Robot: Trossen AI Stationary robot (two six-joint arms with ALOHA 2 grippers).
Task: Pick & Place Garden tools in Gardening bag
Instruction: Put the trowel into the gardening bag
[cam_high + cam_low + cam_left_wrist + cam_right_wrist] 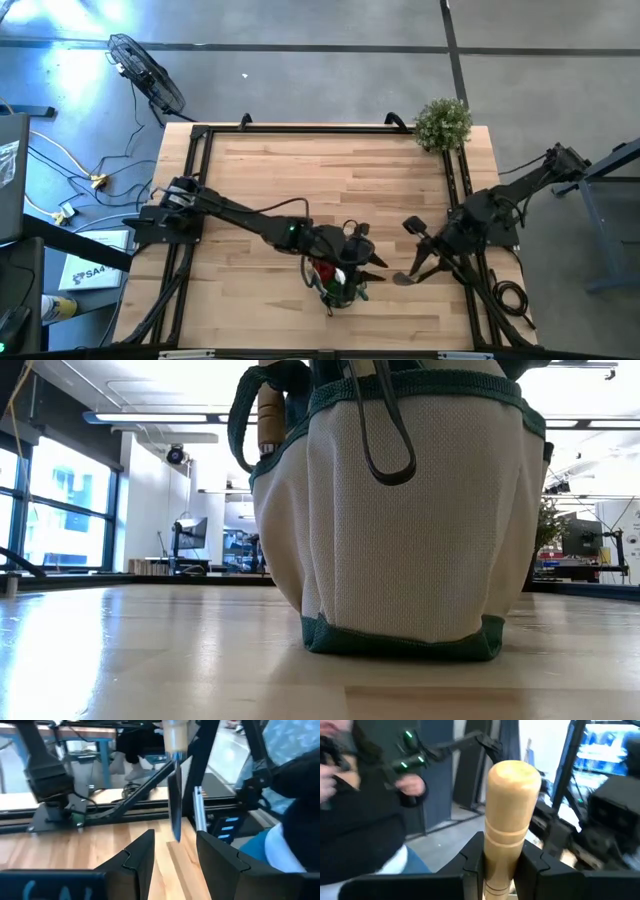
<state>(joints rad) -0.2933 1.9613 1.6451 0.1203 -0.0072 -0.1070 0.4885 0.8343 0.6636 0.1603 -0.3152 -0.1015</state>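
The bag is standing on the surface near its front edge, with a red piece and dark tool parts showing inside it from above; in the low view the bag is filling the frame — pale mesh fabric, green trim, one dark loop handle hanging down its front, and one wooden handle sitting in a side pocket.

The left gripper is hanging over the bag; in its wrist view its jaws are standing partly apart with nothing between them, both fingers showing dark at the frame's foot.

The right gripper is holding one trowel just right of the bag, high over the surface; its jaws are closing on the pale wooden grip, and the metal blade is showing from the left wrist view.

One bushy plant is sitting at the far right corner; one fan is lying on the floor beyond the surface; a white box at the left is carrying lettering — "SA4" can be read.

A person's hand is showing in the room behind.
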